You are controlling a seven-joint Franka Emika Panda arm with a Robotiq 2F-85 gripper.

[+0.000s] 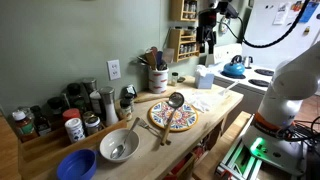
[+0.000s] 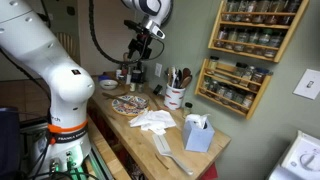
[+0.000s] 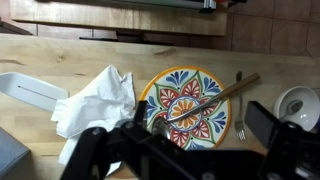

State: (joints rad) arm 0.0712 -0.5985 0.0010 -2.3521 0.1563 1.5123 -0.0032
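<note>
Hovering | gripper (image 1: 207, 44) high (jaws apart) | ladle (image 3: 215, 97) below, across plate (image 3: 186, 78)

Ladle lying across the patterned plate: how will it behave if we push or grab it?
Probably stiff: the ladle has a long, straight handle. It would likely pivot or slide when pushed, since it rests on the plate with the handle overhanging the rim. It looks slim and smooth, so a grasp may slip.

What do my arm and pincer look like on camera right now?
Arm: glossy white, with bulky rounded links. Pincer: black and boxy, on a grey-white wrist. A thin black cable loops in the air beside the arm up toward the wrist.
</note>
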